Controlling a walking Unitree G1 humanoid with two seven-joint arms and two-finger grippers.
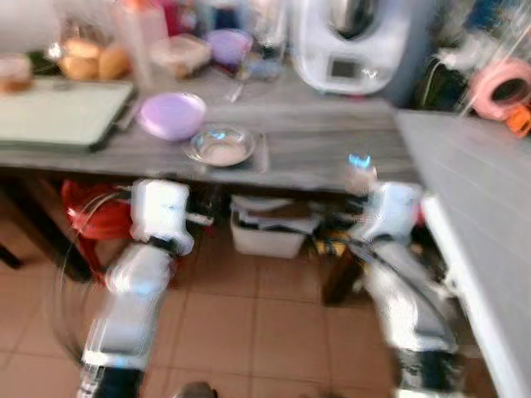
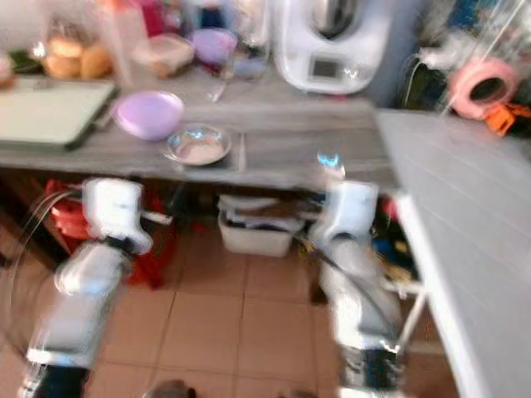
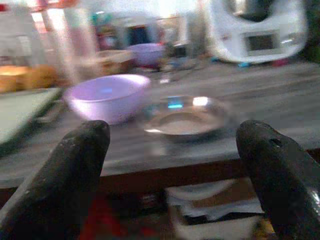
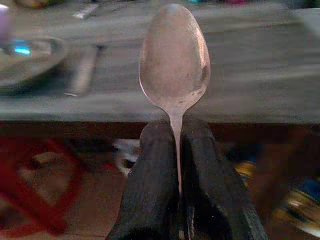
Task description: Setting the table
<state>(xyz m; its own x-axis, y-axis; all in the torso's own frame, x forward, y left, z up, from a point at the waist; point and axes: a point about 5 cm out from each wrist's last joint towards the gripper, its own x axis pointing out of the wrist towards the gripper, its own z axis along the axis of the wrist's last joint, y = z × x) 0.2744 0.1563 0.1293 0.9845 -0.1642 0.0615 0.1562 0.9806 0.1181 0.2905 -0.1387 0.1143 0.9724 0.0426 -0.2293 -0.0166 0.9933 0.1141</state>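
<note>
Our right fingers (image 4: 150, 175) are pinched on the spoon (image 4: 175, 60), bowl up, its stem clamped between them, with the tabletop (image 4: 250, 90) ahead. The left fingers (image 3: 70, 165) stand spread and empty, facing the steel dish (image 3: 185, 117) and purple bowl (image 3: 107, 95). From the blurred left eye view, both arms sit in front of the tabletop edge, the dish near its front. We judge we should move the spoon forward over the table, then lay it flat just beside the dish, keeping the pinch firm until it rests.

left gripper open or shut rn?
Open. In the left wrist view the left gripper has its two black fingers set wide apart with nothing between them, facing the metal bowl.
</note>
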